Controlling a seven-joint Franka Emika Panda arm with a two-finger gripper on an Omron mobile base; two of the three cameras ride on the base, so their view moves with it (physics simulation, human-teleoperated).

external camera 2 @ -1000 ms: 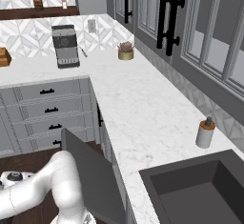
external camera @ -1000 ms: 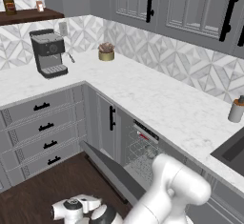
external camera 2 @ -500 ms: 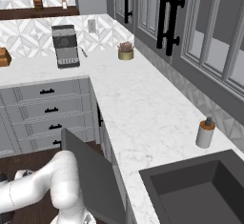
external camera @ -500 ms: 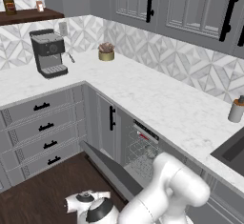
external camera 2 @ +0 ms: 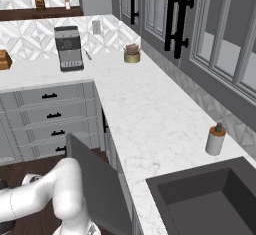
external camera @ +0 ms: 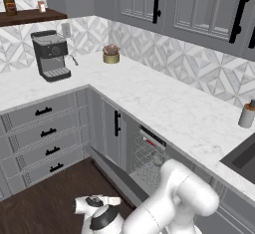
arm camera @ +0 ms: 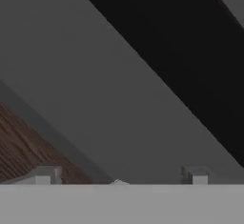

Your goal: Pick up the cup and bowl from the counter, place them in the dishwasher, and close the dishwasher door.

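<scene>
Left base view: found the gripper low over the wooden floor, jaws spread wide, pinching nothing. Saw the dishwasher door just above and beyond the jaws, slanting partway open. Saw the wire rack of the dishwasher further behind it. Could not make out the cup or the bowl among the wires. Noted the counter high above the jaws, with a coffee machine, a plant pot and a soap dispenser on it.

Right base view: saw the same door as a dark slab tilted up from the floor, its top edge short of the counter.

Hand view: saw the two fingertips standing well apart, the gripper empty. Faced the door's flat grey outer face straight ahead of the jaws, close. Glimpsed floor to one side.

Judged the loading probably done, since the counter carried neither dish. Judged the closing as what was left: push the panel up until flush, with the open jaws set under it.
</scene>
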